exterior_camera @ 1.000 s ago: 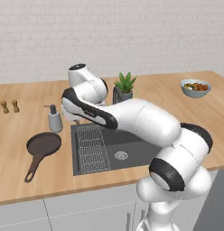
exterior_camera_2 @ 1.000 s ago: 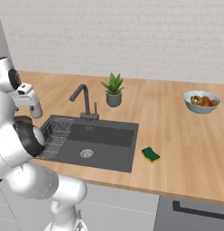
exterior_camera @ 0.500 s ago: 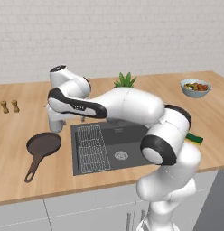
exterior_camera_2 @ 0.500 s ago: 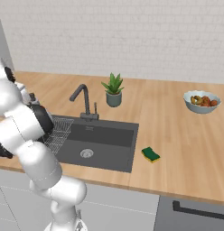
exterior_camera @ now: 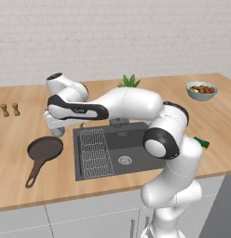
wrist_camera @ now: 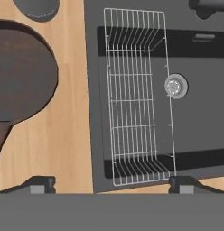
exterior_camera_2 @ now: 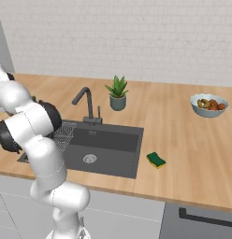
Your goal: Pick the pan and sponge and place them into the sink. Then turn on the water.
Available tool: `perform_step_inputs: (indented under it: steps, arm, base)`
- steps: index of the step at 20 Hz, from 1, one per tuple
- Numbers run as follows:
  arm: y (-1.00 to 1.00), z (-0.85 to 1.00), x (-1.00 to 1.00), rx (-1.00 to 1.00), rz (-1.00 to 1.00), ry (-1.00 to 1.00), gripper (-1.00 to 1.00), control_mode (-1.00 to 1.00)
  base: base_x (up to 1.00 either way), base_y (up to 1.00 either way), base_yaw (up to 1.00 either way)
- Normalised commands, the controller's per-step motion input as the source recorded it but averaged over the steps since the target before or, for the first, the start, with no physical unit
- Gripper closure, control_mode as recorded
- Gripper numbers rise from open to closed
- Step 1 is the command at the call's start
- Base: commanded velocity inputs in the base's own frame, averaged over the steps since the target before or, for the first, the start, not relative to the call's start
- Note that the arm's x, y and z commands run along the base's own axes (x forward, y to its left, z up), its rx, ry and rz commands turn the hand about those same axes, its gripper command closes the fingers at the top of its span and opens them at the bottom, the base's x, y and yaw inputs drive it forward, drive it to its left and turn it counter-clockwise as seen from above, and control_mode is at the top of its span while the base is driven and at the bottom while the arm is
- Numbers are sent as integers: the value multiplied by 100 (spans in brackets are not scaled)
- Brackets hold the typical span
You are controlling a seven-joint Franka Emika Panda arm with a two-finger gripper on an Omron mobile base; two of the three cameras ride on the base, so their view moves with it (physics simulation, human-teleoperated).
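The dark round pan (exterior_camera: 45,148) lies on the wooden counter left of the sink (exterior_camera: 136,142), its long handle pointing toward the front edge. In the hand view the pan (wrist_camera: 23,74) is at the left and the sink's wire rack (wrist_camera: 138,94) and drain (wrist_camera: 175,85) are right of it. My gripper (wrist_camera: 113,186) is open, fingertips (wrist_camera: 41,184) wide apart and empty, hovering over the sink's left rim between pan and rack. The green-and-yellow sponge (exterior_camera_2: 156,160) rests on the counter right of the sink (exterior_camera_2: 122,140). The curved faucet (exterior_camera_2: 85,100) stands behind the basin, with no water running.
A grey soap dispenser (wrist_camera: 37,6) stands just behind the pan. A potted plant (exterior_camera_2: 118,93) sits behind the sink, and a bowl of food (exterior_camera_2: 209,105) at the far right. Two small shakers (exterior_camera: 10,110) stand at the back left.
The arm has swung left from above the sink to the counter strip beside the pan. The gripper has stayed open. Pan and sponge have not moved.
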Motion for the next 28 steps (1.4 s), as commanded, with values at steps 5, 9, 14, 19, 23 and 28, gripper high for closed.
perform_step_inputs:
  steps: [5, 9, 14, 19, 23, 28]
  arm:
    - [17, -32, 2, 7, 0, 0, -100, -100]
    - [25, -26, 0, 8, 0, 0, -100, -100]
    - [40, -42, 0, 2, 0, 0, -100, -100]
    - [40, -35, 0, 7, 0, 0, -100, -100]
    - [43, -30, 0, 8, 0, 0, -100, -100]
    - [48, -24, 0, 0, -4, 4, -100, -100]
  base:
    - [0, 0, 0]
    - [0, 0, 0]
    - [0, 0, 0]
    - [0, 0, 0]
    - [0, 0, 0]
    - [0, 0, 0]
